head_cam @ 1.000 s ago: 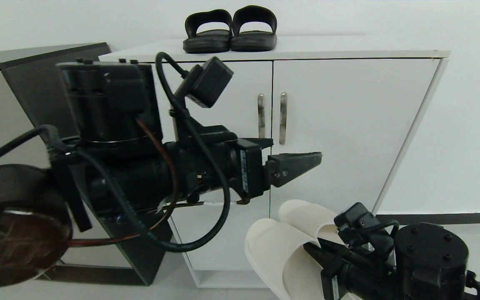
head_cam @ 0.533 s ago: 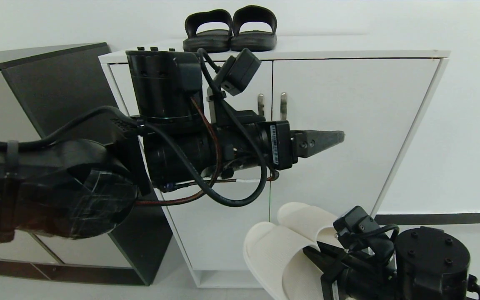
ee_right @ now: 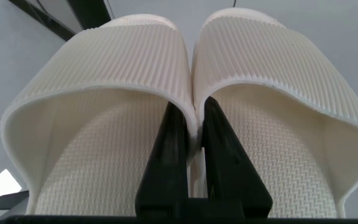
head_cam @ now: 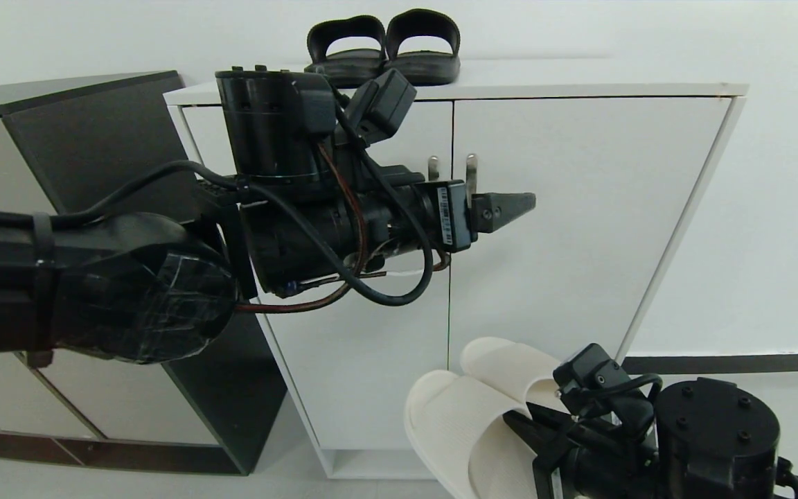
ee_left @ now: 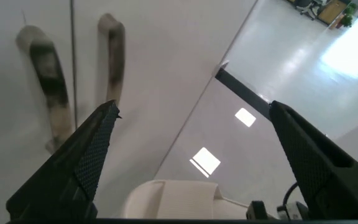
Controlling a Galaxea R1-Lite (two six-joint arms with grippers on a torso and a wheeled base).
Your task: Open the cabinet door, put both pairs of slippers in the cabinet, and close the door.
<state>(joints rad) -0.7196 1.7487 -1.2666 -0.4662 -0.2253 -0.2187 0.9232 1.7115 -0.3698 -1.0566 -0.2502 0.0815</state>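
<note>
Two handles (ee_left: 114,56) on the shut cabinet (head_cam: 579,208) doors lie just beyond the left tool (ee_left: 192,109); its fingers are spread, arm level across the door. Black slippers (head_cam: 383,48) rest on the cabinet top. Right tool (ee_right: 194,118), low, is clenched on the white slippers (head_cam: 461,416).

**Occlusions / crops**

R wrist cam: right gripper (ee_right: 193,124) finger bases and white slippers (ee_right: 104,93) heel ends cropped by frame edge. Head cam: slipper heels sit behind that gripper, pair cut at btm edge. Left arm (head_cam: 288,208) covers lower part of both door handles (head_cam: 470,170); left-door one nearly all hidden. Its wrist cam (head_cam: 378,104) blocks front edge of black slippers (head_cam: 413,69). L wrist cam: handles blurred, white slippers cropped by frame edge.
</note>
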